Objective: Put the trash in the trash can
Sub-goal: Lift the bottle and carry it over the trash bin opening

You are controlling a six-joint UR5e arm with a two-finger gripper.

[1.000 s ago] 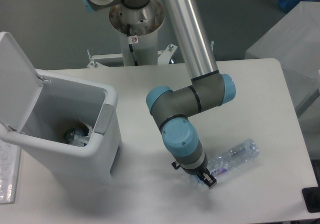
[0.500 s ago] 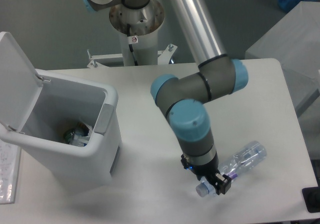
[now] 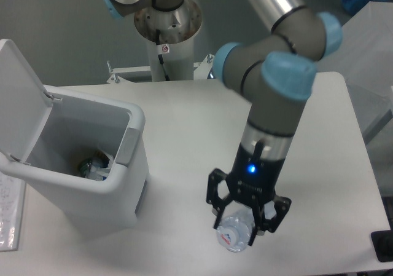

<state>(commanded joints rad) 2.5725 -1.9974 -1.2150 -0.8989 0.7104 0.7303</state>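
Bottle gripped, lifted over table front; bin at left, lid up.

Two-finger gripper (image 3: 245, 217) is closed around the clear plastic water bottle (image 3: 234, 232), cap end toward camera. Risk: smooth round bottle may slip or swing and clip the rim. Tall white rectangular bin (image 3: 132, 134) holds the crumpled translucent wrapper (image 3: 95, 165). Plain white table (image 3: 184, 110); grey floor beyond.
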